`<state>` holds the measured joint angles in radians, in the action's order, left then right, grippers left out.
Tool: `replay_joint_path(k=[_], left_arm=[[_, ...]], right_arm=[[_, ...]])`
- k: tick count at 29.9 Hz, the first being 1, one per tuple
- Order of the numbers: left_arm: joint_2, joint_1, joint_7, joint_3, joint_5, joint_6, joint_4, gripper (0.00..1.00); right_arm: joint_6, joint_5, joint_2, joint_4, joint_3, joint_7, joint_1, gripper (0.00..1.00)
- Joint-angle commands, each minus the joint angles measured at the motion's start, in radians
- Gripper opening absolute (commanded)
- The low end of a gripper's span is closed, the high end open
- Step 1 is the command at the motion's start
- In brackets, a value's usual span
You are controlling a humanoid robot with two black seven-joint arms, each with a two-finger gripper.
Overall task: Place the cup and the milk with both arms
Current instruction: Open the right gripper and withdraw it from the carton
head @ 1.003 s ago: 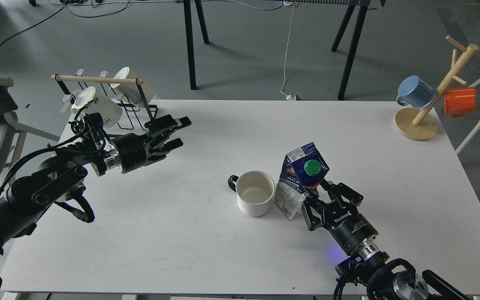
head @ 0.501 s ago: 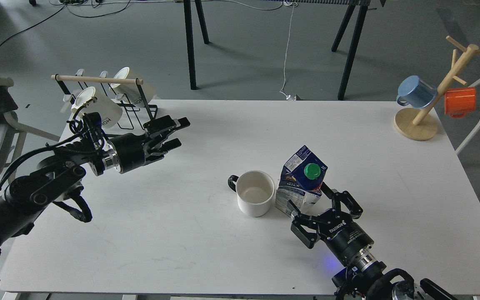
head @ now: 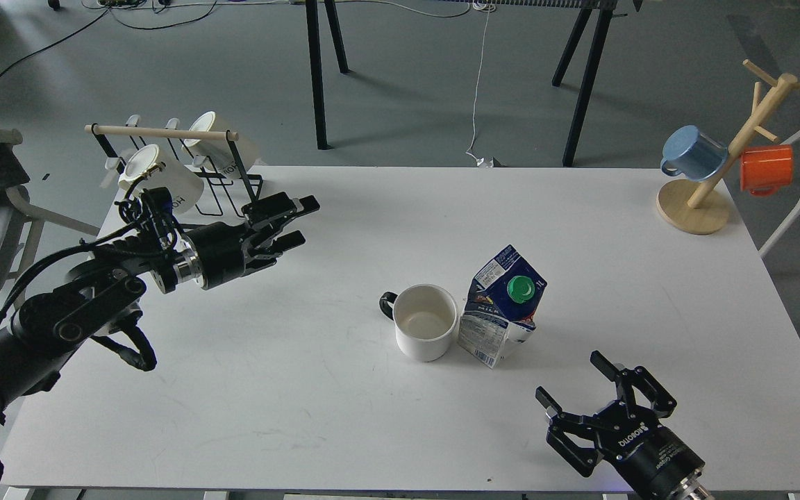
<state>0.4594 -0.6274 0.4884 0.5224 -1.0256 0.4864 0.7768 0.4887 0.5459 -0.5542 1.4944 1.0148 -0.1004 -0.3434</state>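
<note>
Both my grippers are released: left gripper (head: 289, 222), right gripper (head: 573, 383). Just ahead of the right, the milk carton (head: 501, 305) touches the cup (head: 426, 321). I judge a careless swing could topple it.

We read few words here. On the body of our right pincer (head: 575, 380) stands the white brand "ROBOTIQ" — seen upside down from our head. The milk carton (head: 501, 305) carries white letters on its blue face that look like "MILK", partly cut off by the fold; the fine print on its white label panels is too small for us to read. The white mugs (head: 161, 178) hanging on the rack show dark letters, "HO" at most — the rest is hidden from us.
</note>
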Motion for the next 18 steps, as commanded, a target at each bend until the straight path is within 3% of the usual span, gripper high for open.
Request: replay_joint_path(k=[1, 6, 13, 18], left_arm=[[0.007, 0.0, 0.0, 0.01, 0.01, 0.002, -0.001, 0.94], [0.05, -0.002, 0.0, 0.011, 0.068, 0.002, -0.008, 0.94], [0.134, 0.023, 0.0, 0.01, 0.261, 0.002, -0.025, 0.96], [0.157, 0.043, 0.0, 0.01, 0.305, 0.002, -0.025, 0.96]], right_arm=[[0.0, 0.006, -0.104, -0.038, 0.131, 0.001, -0.023, 1.0], [0.0, 0.005, -0.154, -0.138, 0.28, -0.004, 0.099, 1.0], [0.0, 0.002, -0.21, -0.376, 0.059, -0.002, 0.515, 1.0], [0.0, 0.005, -0.2, -0.453, -0.009, -0.002, 0.6, 1.0]])
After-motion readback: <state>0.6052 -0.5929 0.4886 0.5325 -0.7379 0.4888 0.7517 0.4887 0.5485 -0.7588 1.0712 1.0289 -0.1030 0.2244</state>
